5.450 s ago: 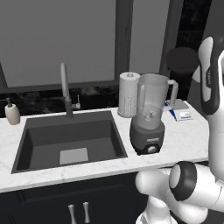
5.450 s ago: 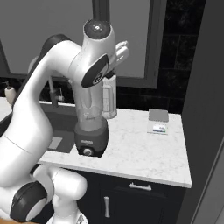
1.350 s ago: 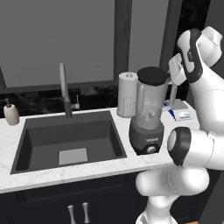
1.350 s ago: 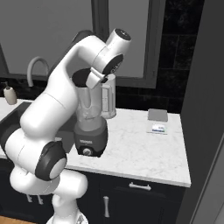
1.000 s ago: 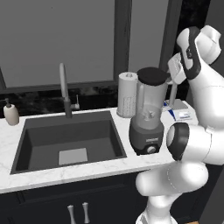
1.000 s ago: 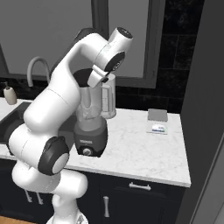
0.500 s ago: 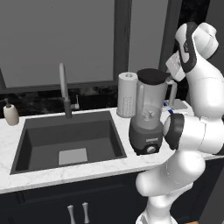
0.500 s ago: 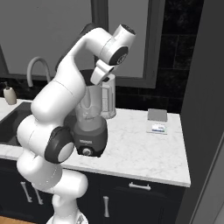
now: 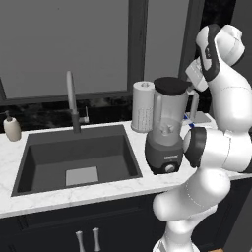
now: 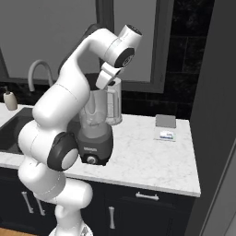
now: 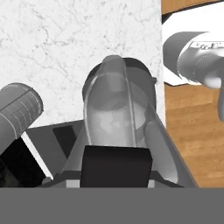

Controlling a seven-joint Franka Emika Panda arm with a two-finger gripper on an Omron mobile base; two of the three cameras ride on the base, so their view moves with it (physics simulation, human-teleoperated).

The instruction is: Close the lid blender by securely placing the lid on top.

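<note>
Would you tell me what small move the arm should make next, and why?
Probably ease the end effector up and away from the blender. The lid appears to sit level on the jar rim, with the end effector beside it. I cannot tell whether the fingers have let go.

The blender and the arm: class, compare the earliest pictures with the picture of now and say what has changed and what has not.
The lid now sits on top of the blender jar, which stood open 5.5 s ago. The arm has swung in from the side to the jar's top, and the hand has since lifted a little up and back. The gripper's fingers are hidden. The blender, paper-towel roll, sink and soap bottle have not moved.
</note>
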